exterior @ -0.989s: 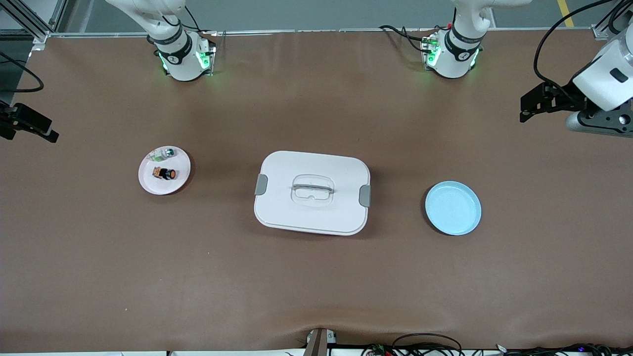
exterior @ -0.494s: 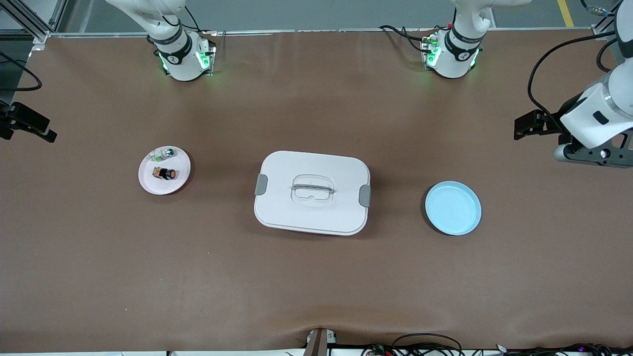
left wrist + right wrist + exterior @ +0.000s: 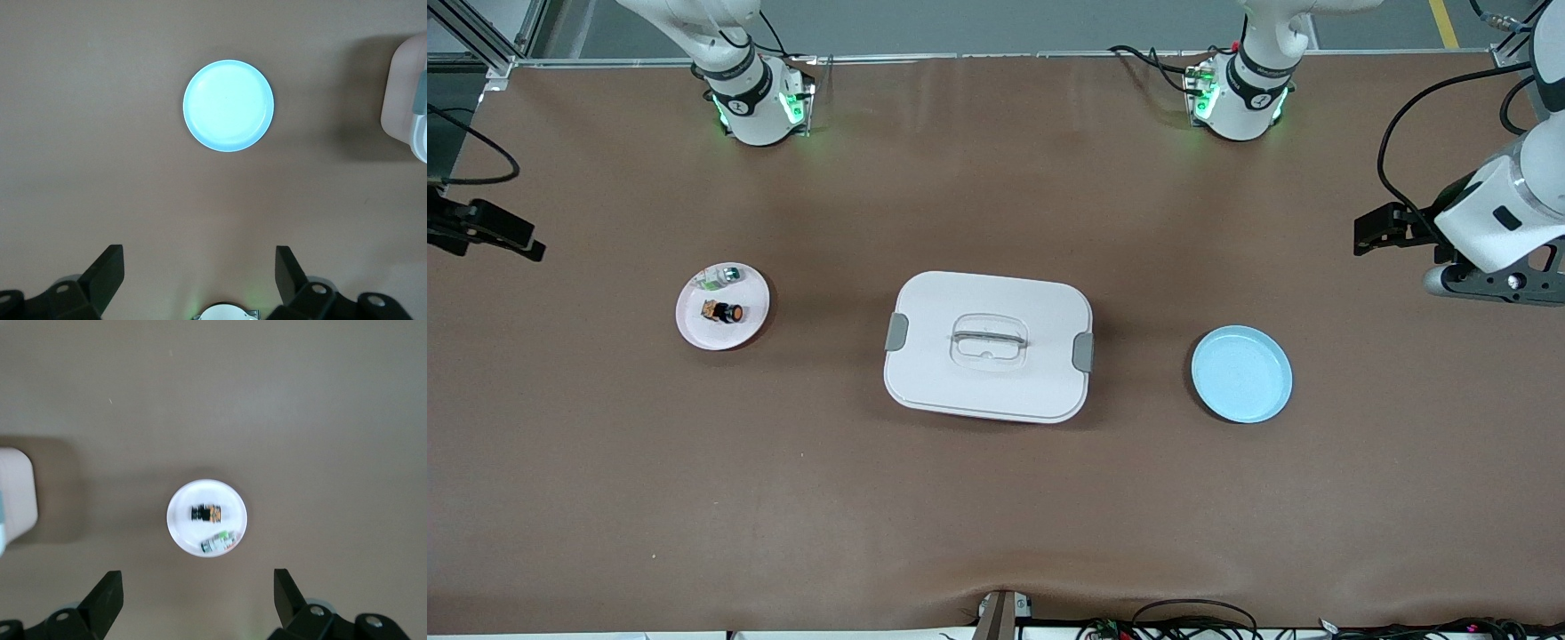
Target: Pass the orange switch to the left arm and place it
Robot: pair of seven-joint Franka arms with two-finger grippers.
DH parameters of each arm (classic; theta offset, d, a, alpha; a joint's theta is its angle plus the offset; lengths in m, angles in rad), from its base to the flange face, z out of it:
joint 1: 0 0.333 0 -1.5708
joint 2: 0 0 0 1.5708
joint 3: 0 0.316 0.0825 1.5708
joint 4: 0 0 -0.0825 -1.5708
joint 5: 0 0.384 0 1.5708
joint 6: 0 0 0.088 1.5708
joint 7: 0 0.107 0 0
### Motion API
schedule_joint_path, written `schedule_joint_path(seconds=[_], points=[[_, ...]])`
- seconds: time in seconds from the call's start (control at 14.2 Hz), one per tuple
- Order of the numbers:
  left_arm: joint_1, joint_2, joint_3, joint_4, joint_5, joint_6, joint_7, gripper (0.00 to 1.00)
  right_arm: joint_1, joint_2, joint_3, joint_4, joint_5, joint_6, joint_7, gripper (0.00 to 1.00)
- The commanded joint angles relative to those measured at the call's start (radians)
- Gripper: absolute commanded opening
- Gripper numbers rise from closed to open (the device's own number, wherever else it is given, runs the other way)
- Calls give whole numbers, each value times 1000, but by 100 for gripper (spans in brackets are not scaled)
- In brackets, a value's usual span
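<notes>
The orange switch lies on its side on a pink plate toward the right arm's end of the table. In the right wrist view the switch shows on the plate. The white box stands at the table's middle, lid on. My right gripper is open and empty in the air over the table's edge at the right arm's end; its fingers stand wide apart. My left gripper is open and empty over the table at the left arm's end; its fingers stand wide apart.
A small greenish-clear and silver part shares the pink plate with the switch. An empty blue plate lies between the box and the left arm's end; it also shows in the left wrist view. The arm bases stand at the table's back edge.
The left arm's hand has swung lower in the front view and now sits over the table's end. The right gripper has shifted slightly in over the table. The switch and box have not moved.
</notes>
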Motion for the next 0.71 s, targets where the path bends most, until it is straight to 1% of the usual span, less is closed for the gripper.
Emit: schedule_joint_path(seconds=[0.0, 0.28, 0.64], points=[[4, -2, 0, 12, 3, -7, -2, 100, 8, 21, 10, -87, -18, 39, 16, 100], [-4, 0, -2, 14, 14, -6, 15, 100, 11, -25, 10, -369, -12, 304, 17, 100], [4, -3, 0, 11, 3, -3, -3, 100, 14, -71, 12, -627, -3, 562, 19, 100]])
